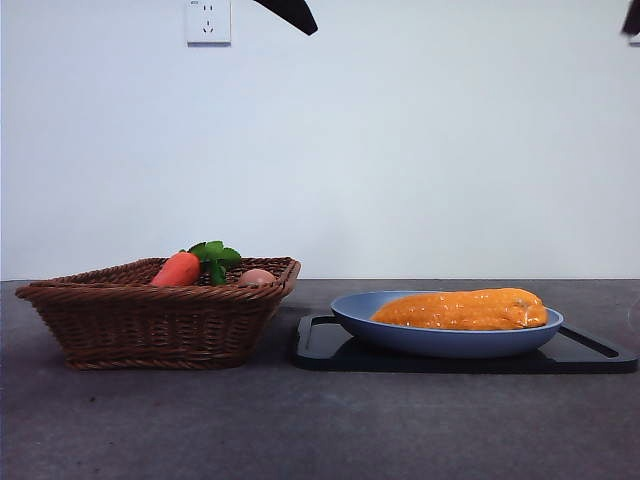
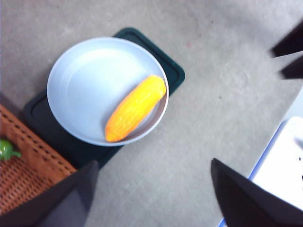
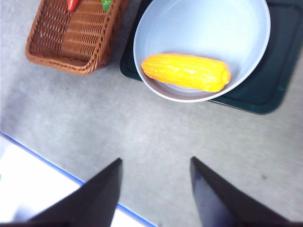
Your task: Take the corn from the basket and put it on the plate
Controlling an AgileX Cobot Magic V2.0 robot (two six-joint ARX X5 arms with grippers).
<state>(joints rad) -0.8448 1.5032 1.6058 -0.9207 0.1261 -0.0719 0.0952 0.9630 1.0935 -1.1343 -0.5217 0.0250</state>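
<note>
Yellow corn (image 3: 186, 71) lies on the plate (image 3: 246, 28) beside the basket (image 3: 61, 47), so you may judge placement complete; left gripper (image 2: 154, 189) and right gripper (image 3: 156, 189) stand open, empty

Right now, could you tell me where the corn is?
The corn lies on the blue plate, near its rim, atop the black tray beside the basket.

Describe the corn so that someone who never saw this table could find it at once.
Find the black tray beside the wicker basket; a light-blue plate sits on it. The corn lies inside that plate, near its rim. It is long, yellow-orange and bumpy, unlike the smooth carrot with green leaves in the basket.
</note>
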